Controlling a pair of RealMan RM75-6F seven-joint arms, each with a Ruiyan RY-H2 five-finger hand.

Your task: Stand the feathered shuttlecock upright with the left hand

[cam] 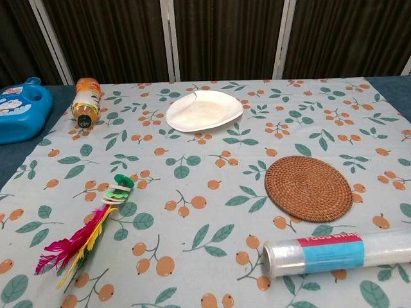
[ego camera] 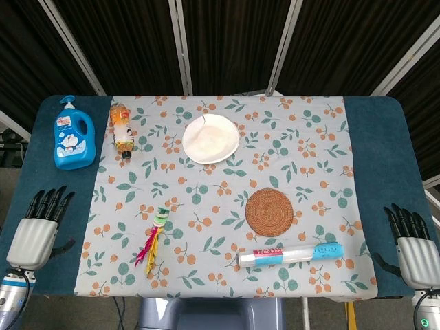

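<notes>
The feathered shuttlecock [ego camera: 154, 240] lies flat on the patterned cloth at the front left, its green and white disc base pointing away from me and its pink, yellow and red feathers toward me. The chest view shows the shuttlecock [cam: 87, 232] at lower left. My left hand [ego camera: 38, 228] rests at the table's left edge, well left of the shuttlecock, fingers extended and holding nothing. At the far right edge my right hand [ego camera: 411, 245] lies the same way, empty. Neither hand shows in the chest view.
A blue detergent bottle [ego camera: 73, 136] lies at the back left, with an orange drink bottle [ego camera: 122, 128] beside it. A white plate [ego camera: 211, 138] sits at the back centre. A woven coaster [ego camera: 269, 212] and a roll of food wrap [ego camera: 291, 255] are at the front right.
</notes>
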